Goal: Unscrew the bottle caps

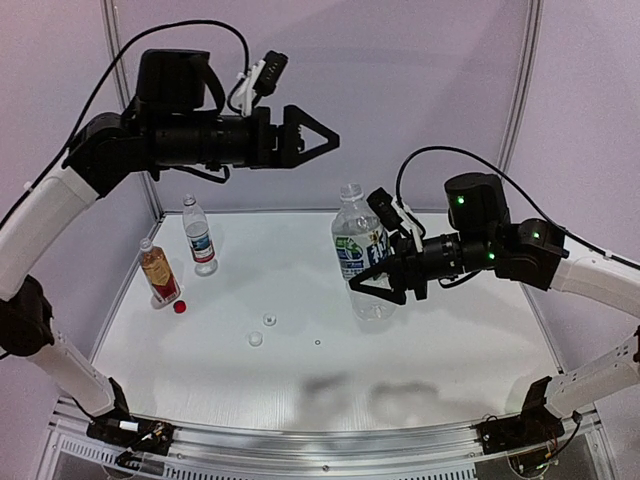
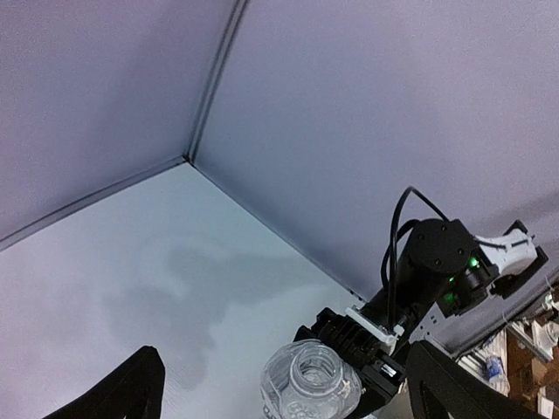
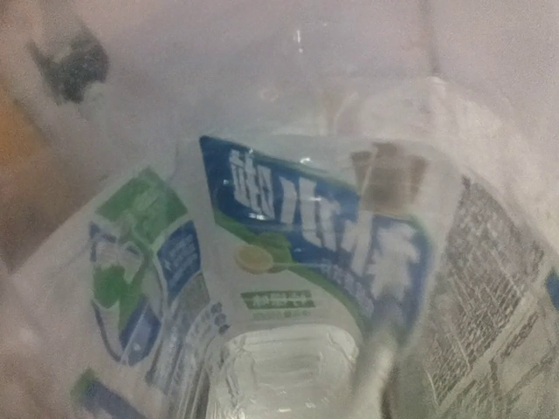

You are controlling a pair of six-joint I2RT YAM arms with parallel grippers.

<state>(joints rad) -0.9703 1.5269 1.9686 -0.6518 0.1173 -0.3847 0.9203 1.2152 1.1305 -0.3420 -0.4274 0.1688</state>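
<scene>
Right tool (image 1: 385,287) straddled the big bottle (image 1: 352,245) low on its body, one finger each side. Clenched or slack, cannot tell. The label filled the right wrist view. The neck was open with no cap on it, as the left wrist view showed. Left tool (image 1: 325,140) was released, jaws wide, holding nothing, above and to the left of the bottle mouth.

Judged: the bottle looked empty, with thin clear walls, so light, soft and quick to dent, and the label slick. Best held gently at the body just below the shoulder. The caps were small and hard; pinch them by the rim.

All three lay loose well to the right tool's left: two white caps (image 1: 269,320) (image 1: 255,340), then the red cap (image 1: 180,307) beside the amber bottle (image 1: 158,272). The small bottle (image 1: 200,238) stood just behind that.

Worktop (image 1: 450,350) was white, smooth and glossy, so things would likely slide. Pale walls (image 1: 400,80) and a post (image 1: 525,70) closed in behind the tools.
</scene>
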